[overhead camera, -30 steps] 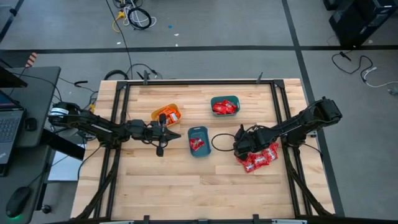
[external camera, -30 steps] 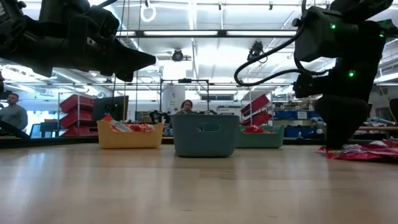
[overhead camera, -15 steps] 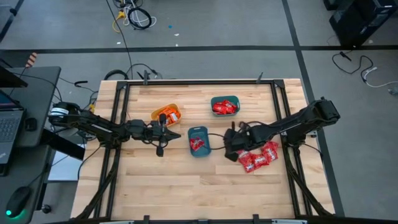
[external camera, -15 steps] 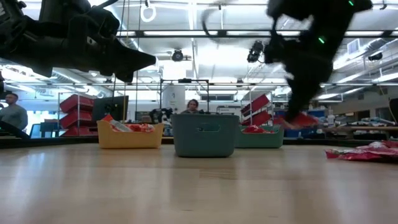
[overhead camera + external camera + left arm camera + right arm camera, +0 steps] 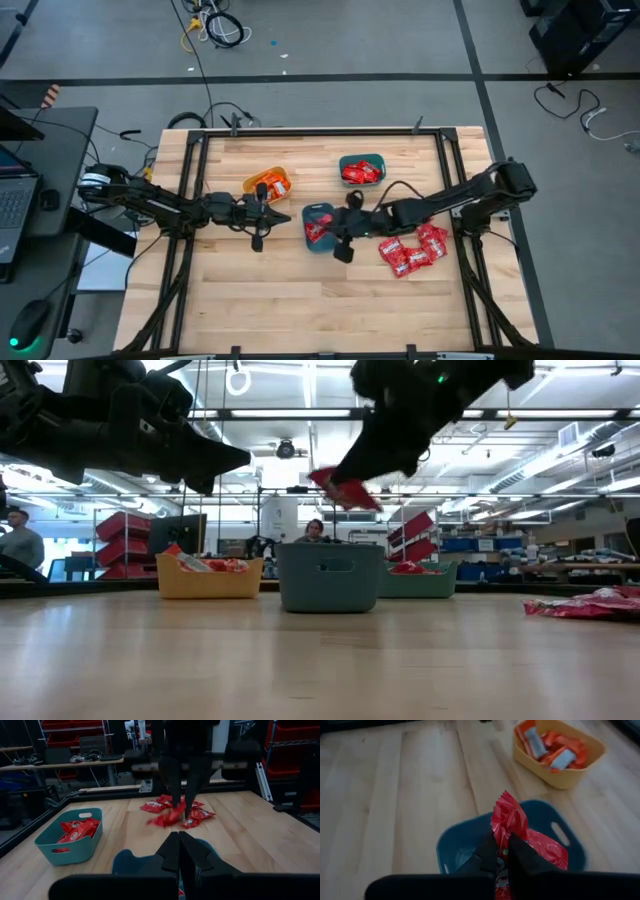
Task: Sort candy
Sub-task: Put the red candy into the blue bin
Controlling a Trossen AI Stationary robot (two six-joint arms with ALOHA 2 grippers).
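1. A yellow bin (image 5: 267,184) is sitting left of the table's (image 5: 300,300) centre.
2. A dark teal bin (image 5: 319,227) is standing mid-table.
3. A second teal bin (image 5: 361,169) is resting near the far edge.
4. A laptop (image 5: 14,205) is lying on a side desk (image 5: 55,130).

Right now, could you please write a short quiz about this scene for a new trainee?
1. True or false: the right end effector is shut on a red candy.
2. Which bin is that candy above? A) yellow bin B) near teal bin C) far teal bin
3. Where does the unsorted pile lie?

Key
1. True: the fingers pinch the wrapper.
2. B.
3. On the table, at the robot's right of the near teal bin. The left end effector waits shut near the yellow bin.
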